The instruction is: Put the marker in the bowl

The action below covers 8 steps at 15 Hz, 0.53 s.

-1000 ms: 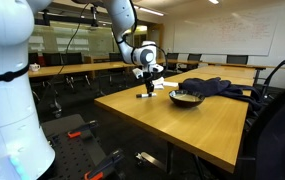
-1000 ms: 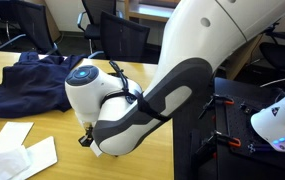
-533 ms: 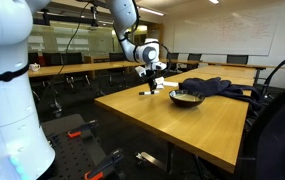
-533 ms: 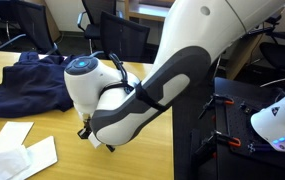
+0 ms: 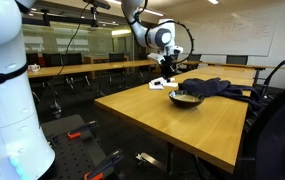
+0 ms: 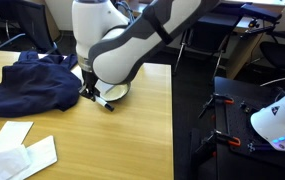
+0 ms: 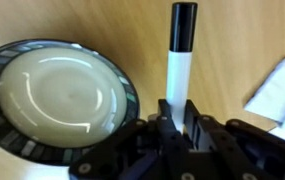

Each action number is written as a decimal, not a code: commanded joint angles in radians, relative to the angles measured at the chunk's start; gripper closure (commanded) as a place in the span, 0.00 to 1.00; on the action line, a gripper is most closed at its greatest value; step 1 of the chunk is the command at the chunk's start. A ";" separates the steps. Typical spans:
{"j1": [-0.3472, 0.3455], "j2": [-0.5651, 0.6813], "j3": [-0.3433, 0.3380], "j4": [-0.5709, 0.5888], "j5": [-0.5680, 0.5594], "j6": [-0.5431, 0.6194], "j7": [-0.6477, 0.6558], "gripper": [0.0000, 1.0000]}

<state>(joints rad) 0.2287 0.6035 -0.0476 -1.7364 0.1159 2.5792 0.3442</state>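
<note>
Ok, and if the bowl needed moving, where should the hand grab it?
Take the bowl by its dark rim, coming straight down, one finger inside and one outside. It sits upright and open, and looks too wide to span whole. The hand would first have to let go of the marker.

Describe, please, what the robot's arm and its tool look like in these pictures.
The arm is built of glossy white, rounded links with dark grey bands at the joints. A thin black cable loops by the wrist. The tool is black and blocky, with two dark fingers; no markings are legible.
</note>
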 commanded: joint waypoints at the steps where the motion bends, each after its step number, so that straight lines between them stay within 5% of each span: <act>1: -0.049 -0.059 -0.010 -0.077 -0.084 0.021 -0.102 0.95; 8: -0.025 0.007 -0.158 -0.103 -0.254 0.182 0.020 0.95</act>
<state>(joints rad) 0.1732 0.5938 -0.1614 -1.8414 -0.0966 2.7191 0.3020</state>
